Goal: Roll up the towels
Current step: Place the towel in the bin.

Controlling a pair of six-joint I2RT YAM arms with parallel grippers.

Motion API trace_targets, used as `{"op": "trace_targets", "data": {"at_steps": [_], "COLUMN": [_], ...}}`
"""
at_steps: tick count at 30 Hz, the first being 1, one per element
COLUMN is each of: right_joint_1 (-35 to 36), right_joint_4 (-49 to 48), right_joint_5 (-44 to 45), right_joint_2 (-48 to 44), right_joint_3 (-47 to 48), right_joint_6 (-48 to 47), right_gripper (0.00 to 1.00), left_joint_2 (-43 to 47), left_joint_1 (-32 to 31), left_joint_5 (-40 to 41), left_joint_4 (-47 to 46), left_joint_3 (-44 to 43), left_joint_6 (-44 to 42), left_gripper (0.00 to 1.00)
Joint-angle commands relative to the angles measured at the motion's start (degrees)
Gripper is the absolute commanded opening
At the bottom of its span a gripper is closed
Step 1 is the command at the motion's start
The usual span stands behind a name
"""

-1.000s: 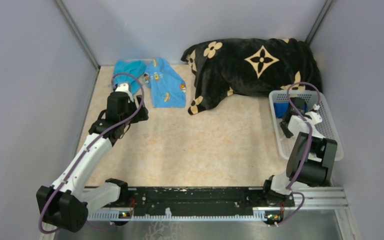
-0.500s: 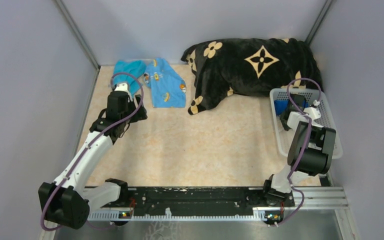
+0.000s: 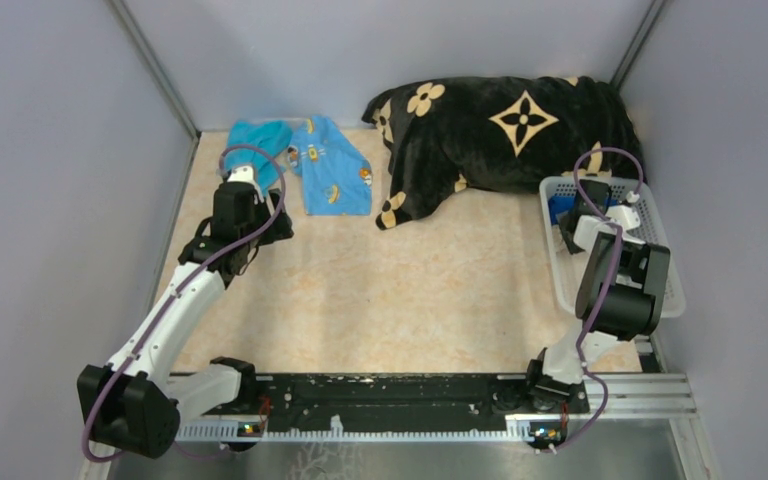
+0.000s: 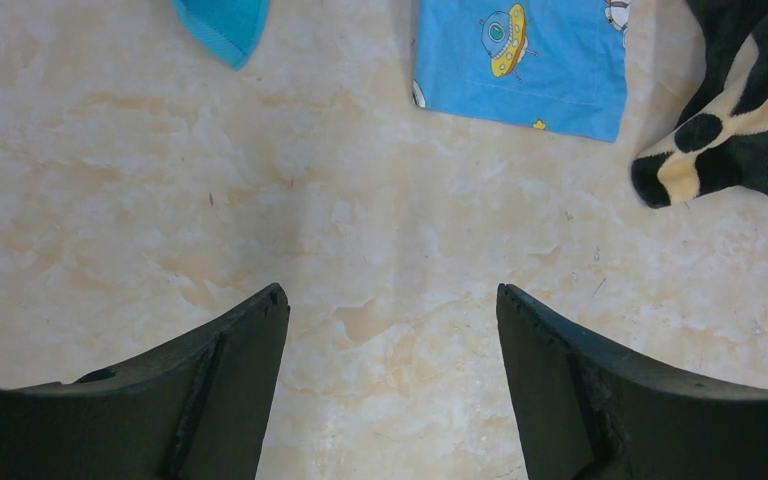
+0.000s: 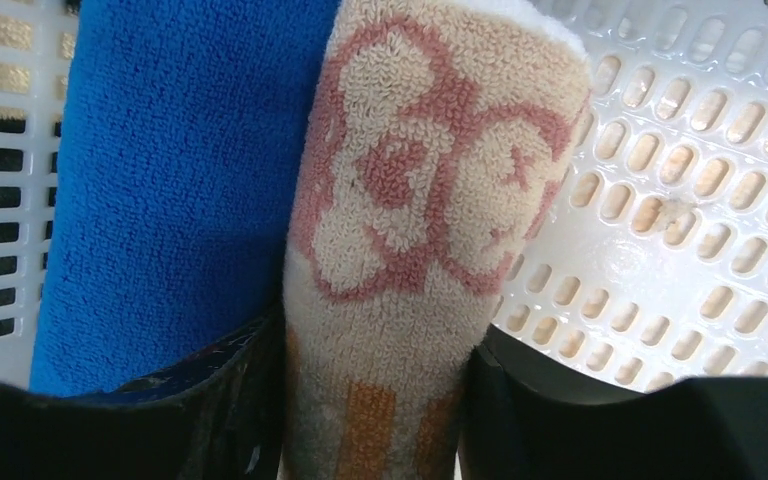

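Observation:
A rolled towel (image 5: 420,200), cream with a red pattern and orange stripes, lies in the white basket (image 5: 680,150) beside a rolled dark blue towel (image 5: 170,170). My right gripper (image 5: 375,340) has a finger pressed against each side of the cream roll. From the top view that gripper (image 3: 572,228) reaches into the basket's far end (image 3: 660,270). A turquoise towel (image 3: 258,135) and a light blue printed towel (image 3: 332,175) lie flat at the back left. My left gripper (image 4: 390,300) hangs open over bare table, just short of both.
A large black plush blanket with tan flowers (image 3: 510,130) is heaped at the back, its corner (image 4: 730,130) near the printed towel. Grey walls close in the left, back and right sides. The basket stands against the right wall.
The right arm has pushed further toward the basket's far end with the cream roll. The left arm has barely moved.

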State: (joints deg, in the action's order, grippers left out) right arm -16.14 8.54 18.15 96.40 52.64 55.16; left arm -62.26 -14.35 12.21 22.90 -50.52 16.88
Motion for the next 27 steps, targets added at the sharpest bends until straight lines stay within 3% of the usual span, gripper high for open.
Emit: {"op": "trace_targets", "data": {"at_steps": [1, 20, 27], "right_joint_1": [0.5, 0.5, 0.5], "right_joint_4": [1.7, 5.6, 8.3], "right_joint_5": [-1.7, 0.0, -1.3], "right_joint_2": [-3.4, -13.6, -25.0], "right_joint_3": [0.0, -4.1, -4.8], "right_joint_6": [-0.6, -0.9, -12.5], "right_gripper": [0.55, 0.82, 0.89], "left_joint_2": [0.0, -0.3, -4.3], "left_joint_1": [0.5, 2.2, 8.5], "left_joint_5": [-0.2, -3.3, -8.9], "left_joint_4": [-1.1, -1.3, -3.3], "left_joint_3": [0.3, 0.4, -1.5], "left_joint_6": [0.4, 1.3, 5.6], "left_gripper": [0.82, 0.82, 0.82]}}
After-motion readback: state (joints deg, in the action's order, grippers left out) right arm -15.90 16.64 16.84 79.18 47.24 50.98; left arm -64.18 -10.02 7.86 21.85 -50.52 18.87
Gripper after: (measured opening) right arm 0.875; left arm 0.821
